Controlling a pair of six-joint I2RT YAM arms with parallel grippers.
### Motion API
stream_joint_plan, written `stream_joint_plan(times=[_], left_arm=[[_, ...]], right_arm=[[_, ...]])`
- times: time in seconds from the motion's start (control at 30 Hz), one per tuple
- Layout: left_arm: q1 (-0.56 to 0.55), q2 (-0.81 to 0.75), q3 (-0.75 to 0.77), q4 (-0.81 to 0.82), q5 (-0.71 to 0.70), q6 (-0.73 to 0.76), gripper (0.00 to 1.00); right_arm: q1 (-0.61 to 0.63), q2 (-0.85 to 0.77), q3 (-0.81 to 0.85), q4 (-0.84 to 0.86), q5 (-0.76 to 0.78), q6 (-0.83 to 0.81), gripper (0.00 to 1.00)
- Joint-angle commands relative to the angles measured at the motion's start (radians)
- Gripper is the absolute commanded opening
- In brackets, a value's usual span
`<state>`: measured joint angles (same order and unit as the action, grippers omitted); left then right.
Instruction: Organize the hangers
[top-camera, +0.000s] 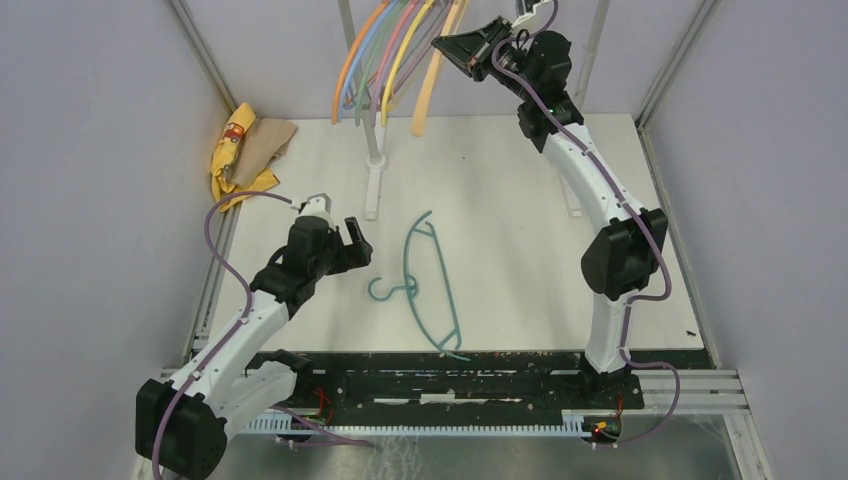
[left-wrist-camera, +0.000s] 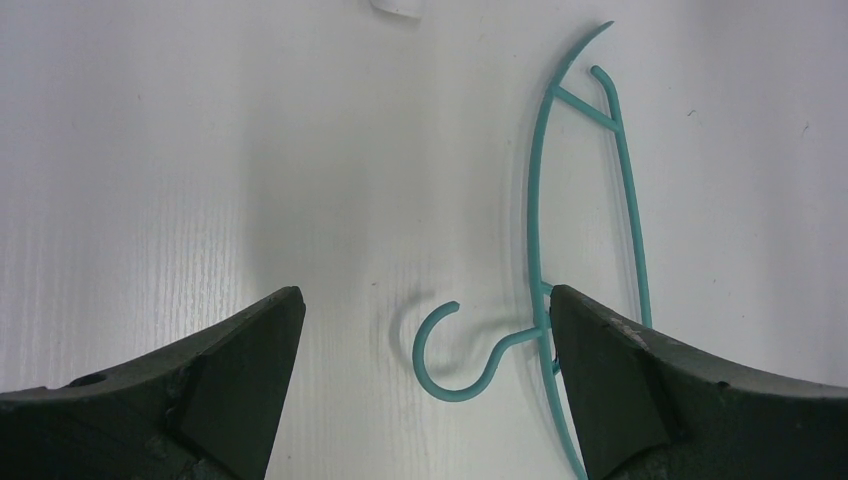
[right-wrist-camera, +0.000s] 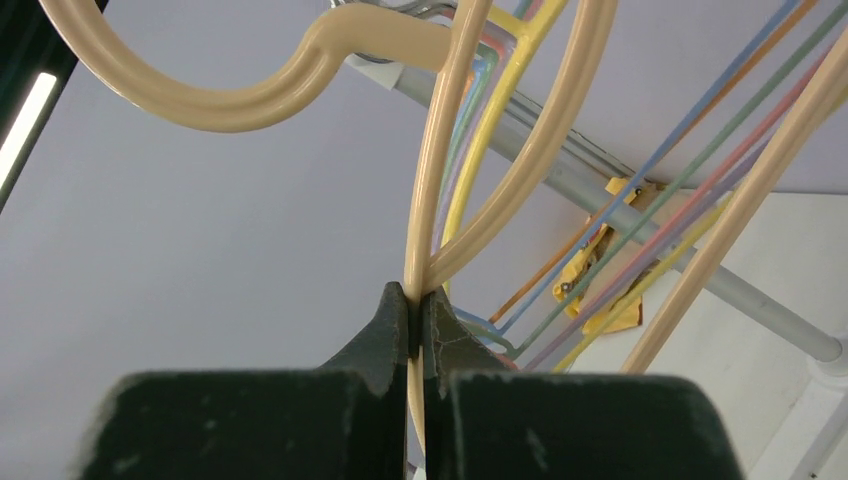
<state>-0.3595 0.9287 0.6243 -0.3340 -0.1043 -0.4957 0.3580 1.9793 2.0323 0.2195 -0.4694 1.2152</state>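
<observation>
1. The left pincer (top-camera: 354, 242) is spread wide. Its 2 dark fingers (left-wrist-camera: 230, 370) are wedge-shaped, with a matte and slightly scratched surface.
2. 1 teal hanger (top-camera: 427, 285) lies flat on the white tabletop (top-camera: 520, 200), just beside the left pincer. It is thin plastic, with a gently bowed shoulder bar, a second thin bar beside it and a round open hook.
3. In the left wrist view, the hook of the teal hanger (left-wrist-camera: 540, 200) sits between the 2 fingers, and its body passes under the tip of the right-hand finger. I cannot tell if they touch.
4. The tabletop (left-wrist-camera: 150, 150) has a fine ribbed texture in this view.
5. The right pincer (top-camera: 458, 47) is raised high at the far side. Its fingers are pressed together on a thin bar of the peach hanger (right-wrist-camera: 432, 200), so the right pincer (right-wrist-camera: 415, 300) is pinching it.
6. The peach hanger (top-camera: 424, 100) is smooth and thicker at the hook, which curves in the air near the grey round rail (right-wrist-camera: 600, 195).
7. The other hangers (top-camera: 375, 60), in orange, blue, green, yellow and pink, hang close together on that rail, beside the peach one.
8. A crumpled yellow cloth (top-camera: 232, 155) lies at the far left edge of the tabletop.
</observation>
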Motion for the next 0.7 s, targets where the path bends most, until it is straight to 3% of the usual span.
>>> stream_joint_plan(times=[0.0,0.67], left_arm=[[0.004,-0.017,0.036,0.007,-0.029,-0.004,0.99],[0.004,-0.024,0.029,0.003,-0.05,-0.001,0.99]], right_arm=[[-0.001,0.007,0.108,0.085,0.017,0.02,0.0],[-0.002,0.092,0.124,-0.057,0.137,0.142,0.0]])
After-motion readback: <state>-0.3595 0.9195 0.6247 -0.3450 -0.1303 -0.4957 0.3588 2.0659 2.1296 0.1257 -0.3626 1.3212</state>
